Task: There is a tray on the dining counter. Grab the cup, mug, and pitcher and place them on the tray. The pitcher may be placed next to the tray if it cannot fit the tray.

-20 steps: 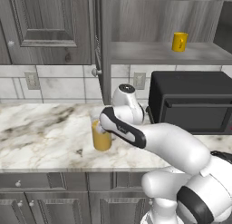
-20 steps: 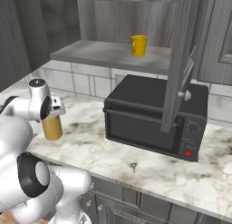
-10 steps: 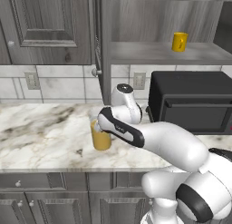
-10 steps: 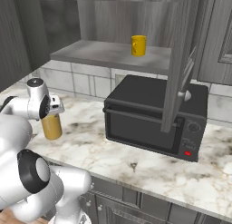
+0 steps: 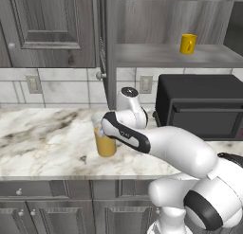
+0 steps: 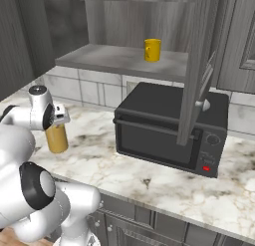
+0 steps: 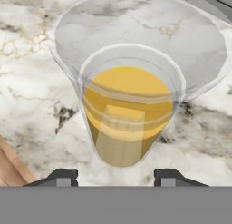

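The pitcher (image 5: 105,145), clear glass with orange liquid, stands upright on the marble worktop (image 5: 42,138) left of the microwave. My gripper (image 5: 102,130) reaches down over its rim from above. In the hand view the pitcher (image 7: 127,123) sits between the two dark fingertips (image 7: 63,175), which stand apart on either side of it. Whether they press on the glass I cannot tell. From the right base view the pitcher (image 6: 57,138) stands under the gripper (image 6: 59,122). The mug (image 5: 188,43), squat and golden-yellow, sits on the open shelf (image 6: 114,58) above. The cup, the tray and the dining counter are out of view.
A black microwave (image 5: 199,110) stands on the worktop right of the pitcher, under the shelf. An open cabinet door (image 6: 199,65) hangs in front of the microwave's right half. Tiled wall with outlets (image 5: 146,84) backs the worktop. Bare marble stretches left of the pitcher.
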